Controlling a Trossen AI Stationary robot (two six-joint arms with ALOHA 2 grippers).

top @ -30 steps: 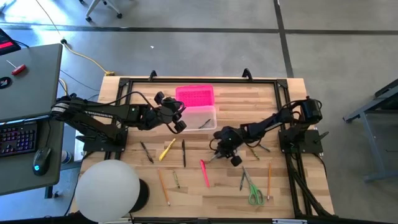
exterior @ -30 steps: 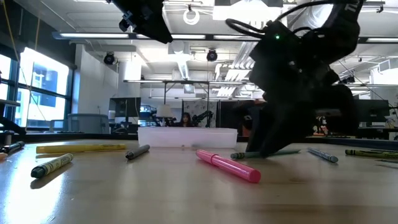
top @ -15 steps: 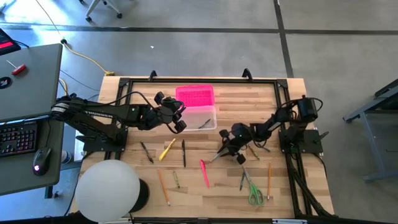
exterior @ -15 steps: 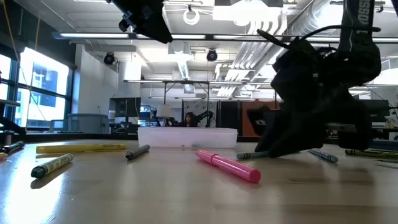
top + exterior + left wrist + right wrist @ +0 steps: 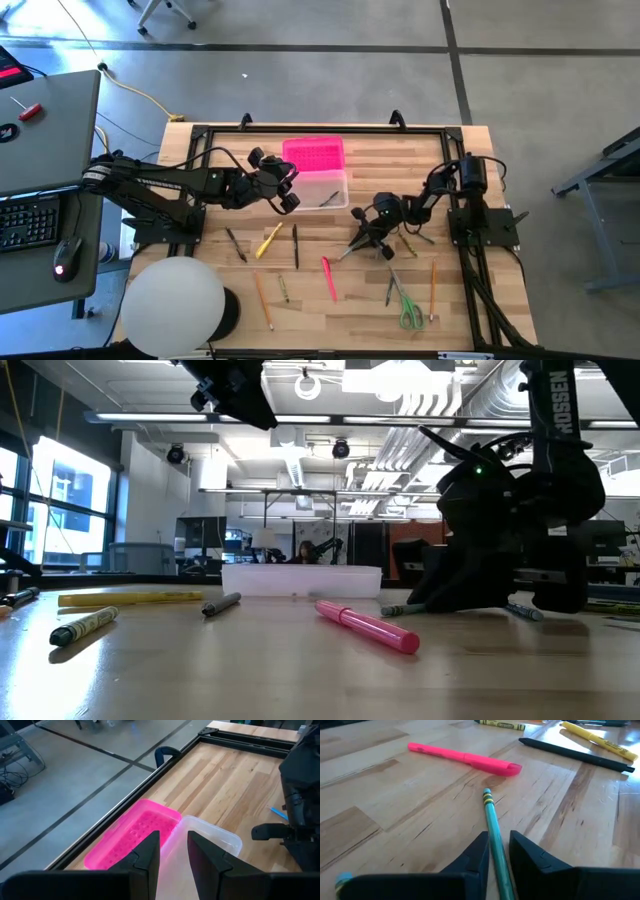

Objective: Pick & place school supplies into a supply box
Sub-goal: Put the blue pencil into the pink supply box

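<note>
Between right end effector (image 5: 496, 862) fingers, a slim teal pencil (image 5: 495, 832), gold-banded tip.

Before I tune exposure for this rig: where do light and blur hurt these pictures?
Low view: bright ceiling lights backlight the right hand, leaving it a dark silhouette; the pink pen near the lens looks soft. Left wrist view: the left hand is dark but sharp in the foreground, the supply box brighter. Right wrist view: glare streaks the table; the teal pencil stays sharp.
</note>
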